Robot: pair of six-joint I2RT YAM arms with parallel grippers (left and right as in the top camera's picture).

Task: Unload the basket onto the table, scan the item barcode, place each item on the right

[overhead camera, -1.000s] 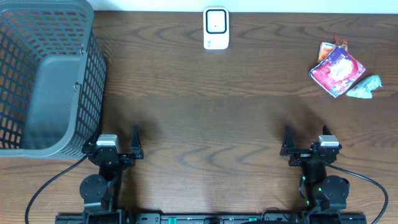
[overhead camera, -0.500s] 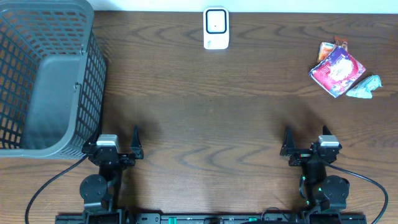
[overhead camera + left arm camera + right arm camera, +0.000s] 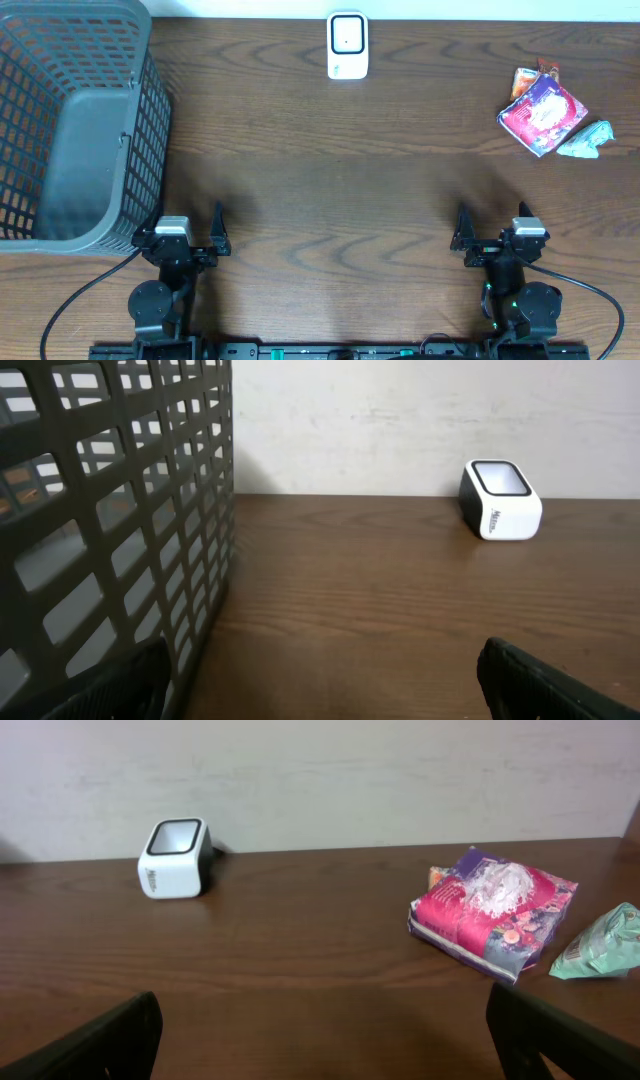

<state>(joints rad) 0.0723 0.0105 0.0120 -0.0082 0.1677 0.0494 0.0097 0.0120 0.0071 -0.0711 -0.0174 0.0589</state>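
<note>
The white barcode scanner (image 3: 347,45) stands at the table's far middle edge; it also shows in the left wrist view (image 3: 500,500) and the right wrist view (image 3: 175,858). Four items lie at the far right: a pink-and-purple packet (image 3: 543,113) (image 3: 495,910), a small orange packet (image 3: 523,80) and a small red-brown one behind it and a mint-green packet (image 3: 586,140) (image 3: 600,945) beside it. My left gripper (image 3: 178,228) (image 3: 320,695) and right gripper (image 3: 503,228) (image 3: 325,1045) rest near the front edge. Both are open wide with only bare table between the fingers, far from the items.
A tall grey mesh basket (image 3: 70,130) fills the far left corner, and its wall (image 3: 110,530) stands close to the left gripper's left finger. A pale wall runs behind the table. The table top (image 3: 340,190) is dark wood.
</note>
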